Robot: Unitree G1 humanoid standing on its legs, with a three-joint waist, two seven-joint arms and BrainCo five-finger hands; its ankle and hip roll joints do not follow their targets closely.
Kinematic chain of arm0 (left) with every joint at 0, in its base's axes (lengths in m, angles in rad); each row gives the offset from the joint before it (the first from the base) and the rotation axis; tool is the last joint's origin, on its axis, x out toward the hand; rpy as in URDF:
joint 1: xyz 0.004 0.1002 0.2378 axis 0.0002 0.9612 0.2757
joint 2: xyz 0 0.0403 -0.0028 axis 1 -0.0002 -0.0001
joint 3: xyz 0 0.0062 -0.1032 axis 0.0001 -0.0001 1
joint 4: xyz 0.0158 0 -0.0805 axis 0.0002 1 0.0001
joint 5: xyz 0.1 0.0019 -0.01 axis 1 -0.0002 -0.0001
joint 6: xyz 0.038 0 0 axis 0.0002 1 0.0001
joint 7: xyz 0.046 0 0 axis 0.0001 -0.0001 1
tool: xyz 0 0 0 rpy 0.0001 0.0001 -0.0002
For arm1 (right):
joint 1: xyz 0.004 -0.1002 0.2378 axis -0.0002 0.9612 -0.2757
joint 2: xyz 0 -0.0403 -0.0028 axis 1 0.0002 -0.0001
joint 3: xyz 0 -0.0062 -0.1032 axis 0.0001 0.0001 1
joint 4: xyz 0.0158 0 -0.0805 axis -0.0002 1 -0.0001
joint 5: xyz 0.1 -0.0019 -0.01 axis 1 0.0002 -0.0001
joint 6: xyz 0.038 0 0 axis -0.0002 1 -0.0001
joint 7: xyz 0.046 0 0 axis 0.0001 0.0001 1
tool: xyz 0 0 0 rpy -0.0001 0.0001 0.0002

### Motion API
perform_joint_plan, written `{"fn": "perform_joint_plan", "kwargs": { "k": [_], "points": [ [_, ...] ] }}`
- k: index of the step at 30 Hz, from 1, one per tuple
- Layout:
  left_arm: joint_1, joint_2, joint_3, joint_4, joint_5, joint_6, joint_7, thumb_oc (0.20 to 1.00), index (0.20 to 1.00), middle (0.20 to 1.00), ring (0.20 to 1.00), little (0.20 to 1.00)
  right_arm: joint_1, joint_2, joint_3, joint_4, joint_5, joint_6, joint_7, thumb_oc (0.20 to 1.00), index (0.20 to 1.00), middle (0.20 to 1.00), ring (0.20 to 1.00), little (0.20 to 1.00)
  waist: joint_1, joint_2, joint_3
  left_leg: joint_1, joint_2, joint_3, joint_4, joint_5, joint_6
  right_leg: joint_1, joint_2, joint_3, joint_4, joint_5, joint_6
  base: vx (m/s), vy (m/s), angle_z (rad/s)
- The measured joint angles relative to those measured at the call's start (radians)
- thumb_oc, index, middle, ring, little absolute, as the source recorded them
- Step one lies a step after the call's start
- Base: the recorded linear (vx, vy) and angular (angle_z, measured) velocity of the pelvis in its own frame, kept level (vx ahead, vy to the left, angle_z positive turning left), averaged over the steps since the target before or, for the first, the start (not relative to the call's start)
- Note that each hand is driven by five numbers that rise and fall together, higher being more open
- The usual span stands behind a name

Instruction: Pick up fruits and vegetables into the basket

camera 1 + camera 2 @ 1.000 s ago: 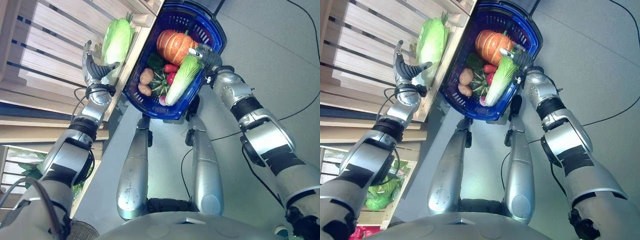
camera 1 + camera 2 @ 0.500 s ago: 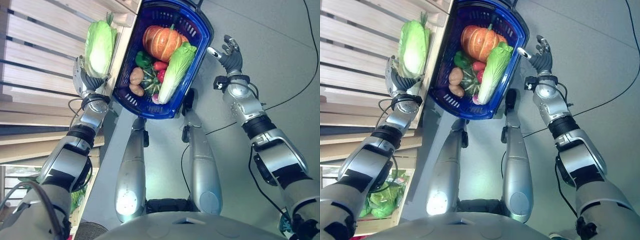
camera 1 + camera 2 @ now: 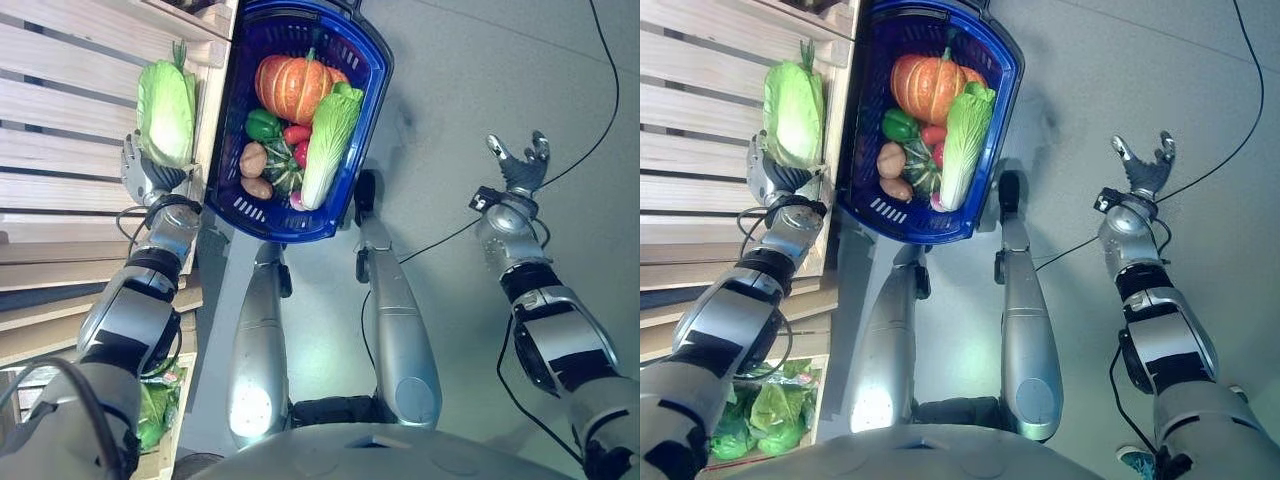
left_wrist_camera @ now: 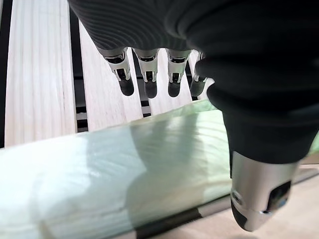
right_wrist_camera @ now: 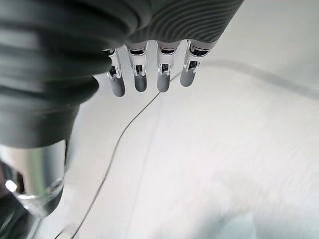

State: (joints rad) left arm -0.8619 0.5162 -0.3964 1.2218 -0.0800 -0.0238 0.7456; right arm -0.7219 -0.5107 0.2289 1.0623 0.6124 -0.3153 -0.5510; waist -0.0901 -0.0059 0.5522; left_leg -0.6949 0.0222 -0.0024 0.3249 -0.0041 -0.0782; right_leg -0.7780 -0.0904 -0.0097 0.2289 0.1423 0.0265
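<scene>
The basket [image 3: 350, 130] at top centre already held pumpkin [image 3: 292, 86] and more, while your left hand [image 3: 143, 176] cupped the cabbage [image 3: 167, 112] at upper left, fingers straight, and your right hand [image 3: 519, 169] was spread wide at right.

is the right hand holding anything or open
Open and empty: the right hand is out over the floor, away from the basket, and its fingers hang straight with nothing between them.

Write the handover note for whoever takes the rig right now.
Left hand: open, fingers straight against the cabbage on the wooden slatted shelf; not gripped.
Right hand: open, empty, out over the floor.
Blue basket beside the shelf holds a pumpkin, a second cabbage, green pepper and potatoes.
Left: grasp the shelf cabbage and move it into the basket.
</scene>
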Motion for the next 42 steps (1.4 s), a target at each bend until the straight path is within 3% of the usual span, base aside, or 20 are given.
{"fn": "perform_joint_plan", "kwargs": {
  "k": [6, 20, 23, 24, 25, 26, 42],
  "points": [
    [-0.047, 0.011, -0.001, 0.055, -0.009, 0.025, -0.047, 1.000, 1.000, 1.000, 1.000, 1.000, -0.013, -0.002, -0.021, 0.124, 0.016, -0.006, 0.054, 1.000, 1.000, 1.000, 1.000, 1.000, -0.001, -0.002, 0.000, 0.001, 0.000, 0.000, 0.003, 0.000, 0.000, 0.002, 0.000, 0.000, 0.001, 0.000, 0.000, 0.00, 0.000, 0.00],
    [-0.089, 0.011, -0.001, 0.139, -0.079, 0.094, -0.211, 1.000, 1.000, 1.000, 1.000, 1.000, -0.075, -0.005, -0.018, 0.150, 0.016, -0.005, 0.082, 1.000, 1.000, 1.000, 1.000, 1.000, -0.011, -0.009, -0.003, -0.021, 0.005, 0.000, 0.021, -0.009, 0.000, -0.009, 0.005, -0.001, -0.002, 0.000, 0.006, 0.00, 0.000, 0.00],
    [-0.105, 0.015, -0.002, 0.140, -0.086, 0.106, -0.223, 0.765, 0.765, 0.765, 0.765, 0.765, -0.087, -0.005, -0.018, 0.149, 0.016, -0.003, 0.082, 1.000, 1.000, 1.000, 1.000, 1.000, -0.005, -0.014, -0.005, -0.041, 0.010, -0.001, 0.026, -0.010, -0.003, -0.027, 0.010, -0.001, -0.001, 0.006, -0.003, 0.00, 0.000, 0.00],
    [-0.105, 0.016, -0.002, 0.142, -0.086, 0.107, -0.228, 0.724, 0.724, 0.724, 0.724, 0.724, -0.089, -0.005, -0.017, 0.149, 0.016, 0.000, 0.082, 1.000, 1.000, 1.000, 1.000, 1.000, -0.004, -0.014, -0.005, -0.041, 0.011, -0.001, 0.029, -0.012, -0.005, -0.027, 0.011, 0.000, 0.000, 0.007, -0.003, -0.02, -0.001, -0.05],
    [-0.108, 0.023, -0.002, 0.148, -0.087, 0.108, -0.253, 0.294, 0.294, 0.294, 0.294, 0.294, -0.093, -0.005, -0.016, 0.148, 0.015, 0.005, 0.082, 1.000, 1.000, 1.000, 1.000, 1.000, -0.006, -0.014, -0.005, -0.043, 0.014, -0.001, 0.035, -0.016, -0.006, -0.026, 0.014, 0.000, 0.000, 0.007, -0.003, -0.02, -0.004, -0.04],
    [-0.110, 0.028, -0.002, 0.150, -0.087, 0.108, -0.270, 0.200, 0.200, 0.200, 0.200, 0.200, -0.101, -0.006, -0.016, 0.146, 0.016, 0.006, 0.081, 1.000, 1.000, 1.000, 1.000, 1.000, -0.009, -0.016, -0.005, -0.045, 0.015, -0.002, 0.037, -0.017, -0.007, -0.027, 0.015, -0.001, -0.001, 0.006, -0.002, 0.00, 0.000, 0.00],
    [-0.123, 0.068, -0.022, 0.158, -0.087, 0.084, -0.366, 0.200, 0.200, 0.200, 0.200, 0.200, -0.114, -0.008, -0.015, 0.142, 0.016, 0.014, 0.080, 1.000, 1.000, 1.000, 1.000, 1.000, -0.005, -0.018, -0.006, -0.060, 0.015, -0.003, 0.038, -0.017, -0.007, -0.040, 0.015, -0.001, -0.002, 0.003, 0.001, 0.00, 0.000, 0.00]
  ]
}}
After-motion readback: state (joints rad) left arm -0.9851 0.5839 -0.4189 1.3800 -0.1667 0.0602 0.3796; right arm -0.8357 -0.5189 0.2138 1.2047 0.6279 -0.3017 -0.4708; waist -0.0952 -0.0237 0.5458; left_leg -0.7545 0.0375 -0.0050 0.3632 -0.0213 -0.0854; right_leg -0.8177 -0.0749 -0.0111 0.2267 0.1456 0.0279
